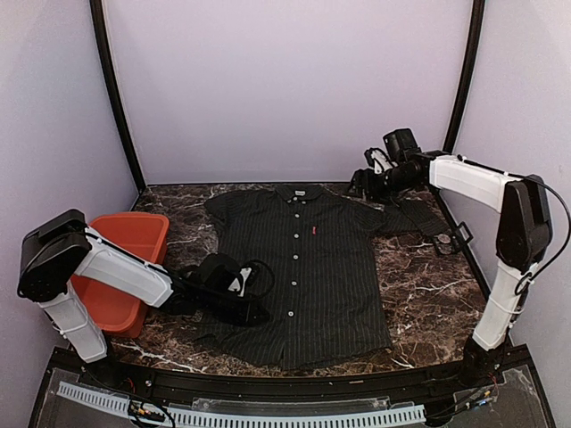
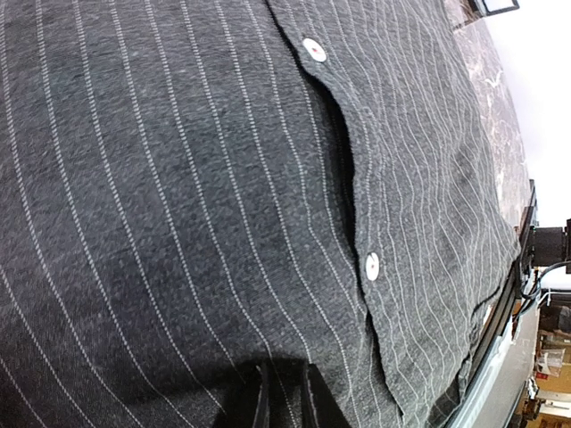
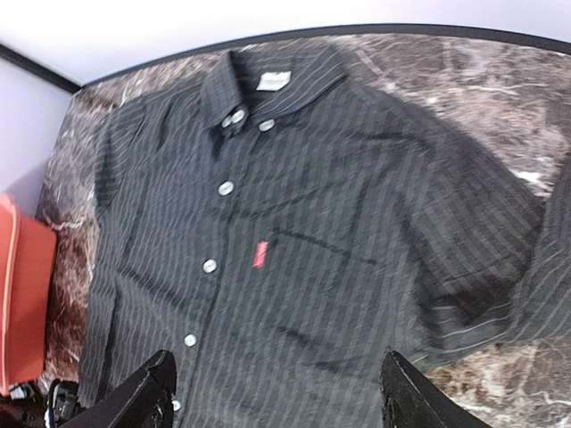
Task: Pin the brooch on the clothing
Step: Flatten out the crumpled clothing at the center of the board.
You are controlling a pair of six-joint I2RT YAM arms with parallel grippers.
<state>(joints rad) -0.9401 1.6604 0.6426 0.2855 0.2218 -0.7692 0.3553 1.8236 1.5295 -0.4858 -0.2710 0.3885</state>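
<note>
- Currently the shirt [image 1: 303, 267] lies flat and front up mid-table, collar toward the back wall, hem toward the arm bases
- Hem edge sits near the front rail of the table [image 1: 428, 303], with only a thin marble strip between them; the collar edge is near the back wall
- Left of the shirt is a red bin [image 1: 125, 259], with a narrow marble gap between bin and sleeve; the left arm crosses the bin's near corner
- Left gripper [image 1: 254, 312] is down on the shirt's lower front, left of the button row
- Left wrist view is mostly fabric, with dark finger shapes on the cloth at the bottom; can't tell if they are together or pinching
- Same view: the placket gapes between two white buttons [image 2: 314, 50]
- Right gripper [image 3: 277, 361] is raised beyond the shirt's right sleeve, toward the back right corner; its fingers [image 3: 147, 397] are wide apart with nothing between them
- Red tag [image 3: 260, 254] is on the chest, on the right-arm side of the button row
- Right of the shirt is the widest bare marble, from the hem corner out to the right arm's base
- A dark striped strip [image 1: 424, 214] lies just past the right sleeve; can't tell what it is
</note>
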